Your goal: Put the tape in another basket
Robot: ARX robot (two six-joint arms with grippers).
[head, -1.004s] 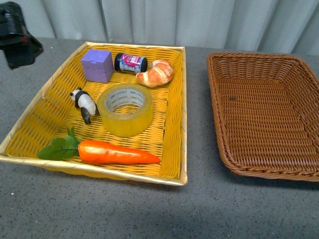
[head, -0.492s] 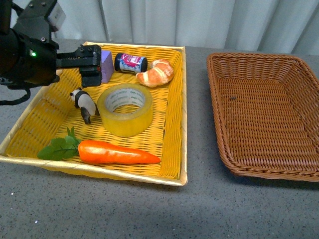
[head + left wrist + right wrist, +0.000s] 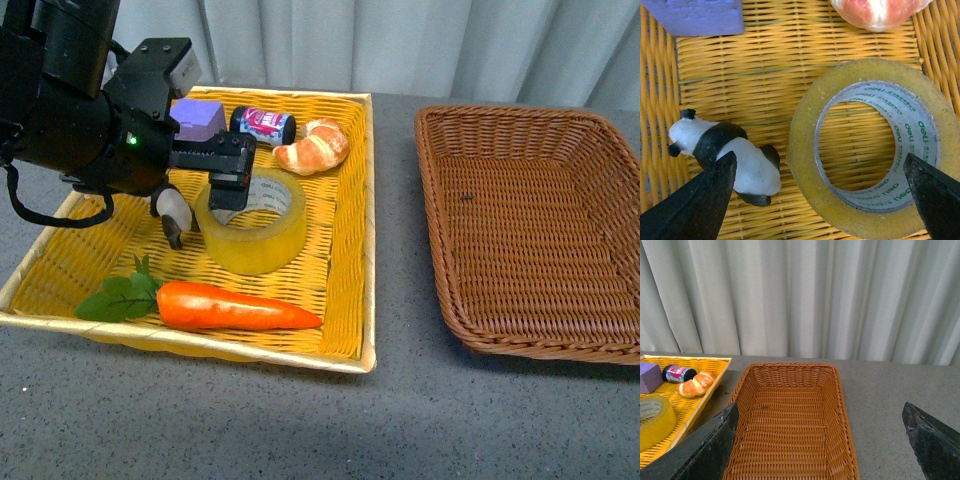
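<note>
The tape [image 3: 256, 228], a wide yellowish roll with a white printed core, lies flat in the middle of the yellow basket [image 3: 366, 200]. My left gripper [image 3: 230, 178] hangs open just above the roll's far left rim. In the left wrist view the tape [image 3: 805, 150] only partly fills the space between the spread fingers of the left gripper [image 3: 819, 156], and nothing is held. The brown wicker basket [image 3: 540, 230] stands to the right with nothing in it. My right gripper [image 3: 820, 410] is open above the table, facing the brown basket [image 3: 790, 425]; it does not show in the front view.
Around the tape in the yellow basket are a panda figure [image 3: 735, 155], a carrot [image 3: 235, 306], a purple block [image 3: 203, 118], a small jar [image 3: 264, 124] and a croissant [image 3: 315, 146]. A strip of grey table [image 3: 395, 200] separates the two baskets.
The left arm has swung in from the far left edge, rightward over the yellow basket, and now hangs over the tape. The objects have not moved.
</note>
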